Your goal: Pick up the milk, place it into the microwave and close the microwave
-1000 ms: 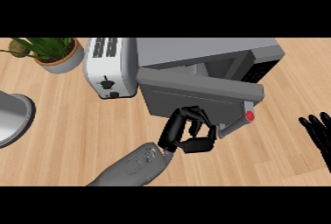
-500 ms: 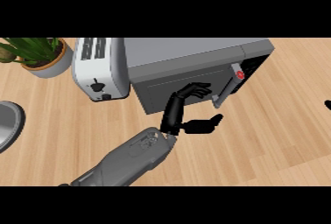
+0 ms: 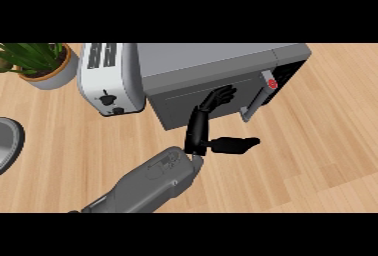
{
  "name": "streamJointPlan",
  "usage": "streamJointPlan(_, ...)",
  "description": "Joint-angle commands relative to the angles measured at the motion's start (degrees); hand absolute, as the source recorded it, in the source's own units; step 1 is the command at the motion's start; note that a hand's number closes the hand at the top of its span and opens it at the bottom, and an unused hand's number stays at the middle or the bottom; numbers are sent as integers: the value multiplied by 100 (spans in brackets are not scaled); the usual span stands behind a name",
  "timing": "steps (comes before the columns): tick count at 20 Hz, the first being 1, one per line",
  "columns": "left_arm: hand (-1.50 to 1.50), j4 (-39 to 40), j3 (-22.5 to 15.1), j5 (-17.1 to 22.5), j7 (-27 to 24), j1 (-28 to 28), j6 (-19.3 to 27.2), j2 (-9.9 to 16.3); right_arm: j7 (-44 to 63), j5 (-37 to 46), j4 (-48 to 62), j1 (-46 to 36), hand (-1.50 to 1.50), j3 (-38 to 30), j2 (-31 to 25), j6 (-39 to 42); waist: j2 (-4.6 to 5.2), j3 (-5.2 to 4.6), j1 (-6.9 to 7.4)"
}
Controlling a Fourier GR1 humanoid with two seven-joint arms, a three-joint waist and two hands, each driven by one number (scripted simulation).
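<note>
We've pushed the microwave door [image 3: 199,102] shut.
Left hand [image 3: 210,107] at 1 to 2 o'clock of its forearm, fingers straight and flat on the door; keep pressing near the handle [image 3: 255,102]. Milk unseen, presumably inside.

- A light wooden counter [image 3: 310,150] carries everything.
- On it: microwave [image 3: 214,75], white toaster [image 3: 107,77], potted plant [image 3: 40,65] (far left corner).
</note>
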Motion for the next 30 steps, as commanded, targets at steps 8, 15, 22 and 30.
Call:
streamJointPlan(8,-150,401,328,571,-306,-469,166,3,14,238,190,-531,150,-81,-264,-124,139,4,42)
streamJointPlan(15,-150,475,330,818,-493,-573,152,3,30,291,349,-730,150,-47,-269,-190,156,13,22)
streamJointPlan(22,-150,475,199,951,-669,-604,58,3,272,-1001,1037,-743,-150,355,480,192,230,46,119)
streamJointPlan(30,-150,626,195,1170,-846,-648,32,3,516,-1487,1472,-953,-150,320,349,452,235,35,2)
